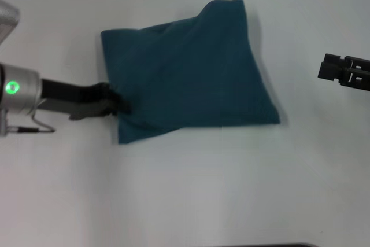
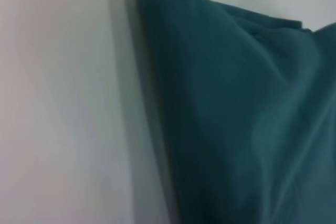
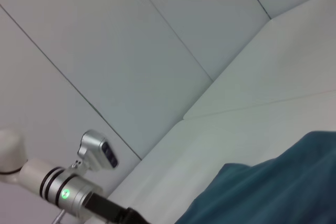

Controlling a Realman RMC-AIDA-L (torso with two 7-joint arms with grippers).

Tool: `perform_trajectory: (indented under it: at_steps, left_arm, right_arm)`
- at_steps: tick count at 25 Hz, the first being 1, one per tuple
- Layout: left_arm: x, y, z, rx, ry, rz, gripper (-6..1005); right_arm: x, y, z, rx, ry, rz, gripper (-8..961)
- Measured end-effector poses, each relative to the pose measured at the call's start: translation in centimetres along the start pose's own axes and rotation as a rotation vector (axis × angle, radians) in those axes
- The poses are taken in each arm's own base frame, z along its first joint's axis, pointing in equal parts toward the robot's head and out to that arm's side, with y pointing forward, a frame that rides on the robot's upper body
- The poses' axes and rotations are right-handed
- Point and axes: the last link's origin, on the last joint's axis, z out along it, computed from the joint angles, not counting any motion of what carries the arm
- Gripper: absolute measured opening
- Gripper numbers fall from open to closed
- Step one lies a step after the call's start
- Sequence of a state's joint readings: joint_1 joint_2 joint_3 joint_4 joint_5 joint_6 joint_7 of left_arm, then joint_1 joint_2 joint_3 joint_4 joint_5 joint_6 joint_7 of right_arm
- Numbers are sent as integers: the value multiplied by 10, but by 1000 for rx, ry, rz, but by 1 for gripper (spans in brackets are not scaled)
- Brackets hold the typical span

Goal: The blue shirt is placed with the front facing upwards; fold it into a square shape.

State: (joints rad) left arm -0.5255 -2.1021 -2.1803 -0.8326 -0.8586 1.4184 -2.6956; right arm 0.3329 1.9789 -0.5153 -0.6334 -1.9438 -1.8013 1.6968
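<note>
White tabletop bare nearest the camera. Beyond it lies the dark teal-blue cotton shirt, already folded into a rough, skewed four-sided bundle, plain side up, no lettering visible. Left tool at the shirt's left near edge, pinching cloth. Right tool well right of the shirt; finger state: cannot tell. Judgement: folds mostly done; squaring and flattening remain.

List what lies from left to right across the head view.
Left arm's silver wrist with green light → left gripper at the blue shirt's left edge → blue shirt folded on the white table → right gripper, apart from the shirt.
</note>
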Motion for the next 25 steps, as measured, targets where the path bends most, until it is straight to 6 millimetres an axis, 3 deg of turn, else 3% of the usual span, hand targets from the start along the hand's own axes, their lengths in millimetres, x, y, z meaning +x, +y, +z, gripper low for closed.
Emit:
perform_trajectory:
  at_steps: [7, 18, 25]
  left_arm:
    - [-11, -21, -21, 2, 57, -63, 146]
    - [-14, -26, -45, -102, 81, -96, 143]
    - [-14, -43, -76, -142, 190, -167, 291]
  right_arm:
    - [-5, -1, 5, -2, 3, -1, 748]
    - [-7, -2, 8, 0, 12, 1, 748]
    - [-11, -2, 11, -7, 15, -9, 747]
